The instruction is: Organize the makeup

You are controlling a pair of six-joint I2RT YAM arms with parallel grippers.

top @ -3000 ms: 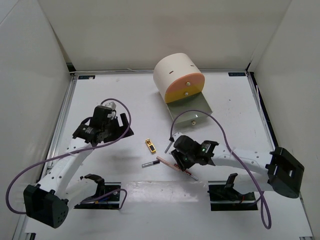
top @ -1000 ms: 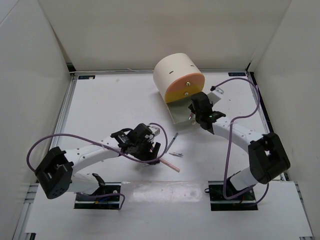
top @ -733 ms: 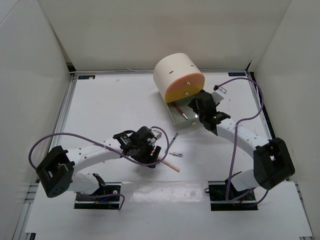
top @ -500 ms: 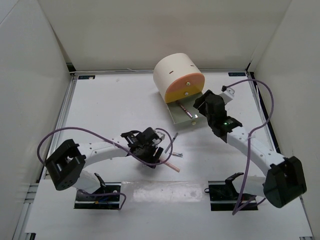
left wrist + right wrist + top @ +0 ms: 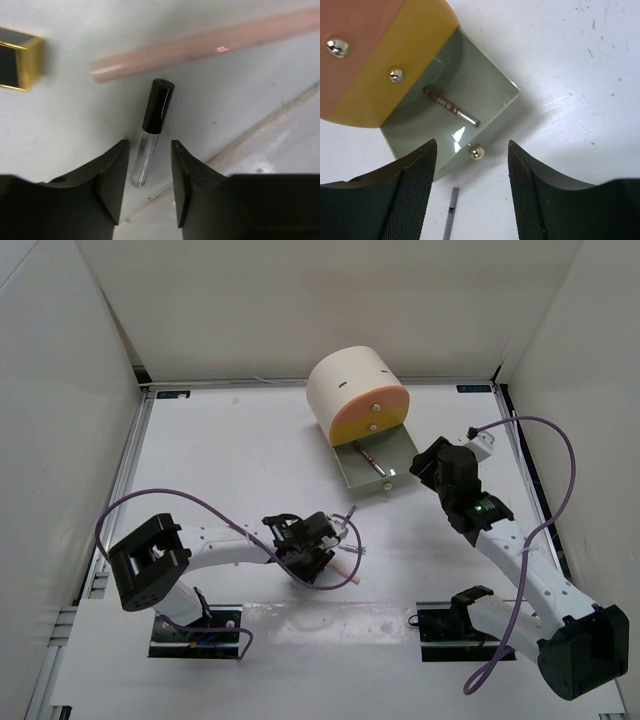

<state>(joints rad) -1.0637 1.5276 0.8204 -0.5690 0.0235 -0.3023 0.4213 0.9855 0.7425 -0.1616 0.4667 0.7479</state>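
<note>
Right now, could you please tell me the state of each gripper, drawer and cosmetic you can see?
Clear gloss tube with black cap: capped, lying flat.
Left gripper: open, straddling the tube.
Right gripper: open, empty.
Grey-green bottom drawer: pulled open.
Red-and-silver pencil: lying in that drawer.
Orange upper drawer fronts: shut.
Long peach pencil: lying flat, ungripped.

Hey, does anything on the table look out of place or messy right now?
Nothing looks spilled or broken. The drawer stands pulled open with only one red pencil inside, while a gloss tube, a pink pencil and a gold lipstick lie loose on the table. A thin grey pencil lies just outside the drawer.
</note>
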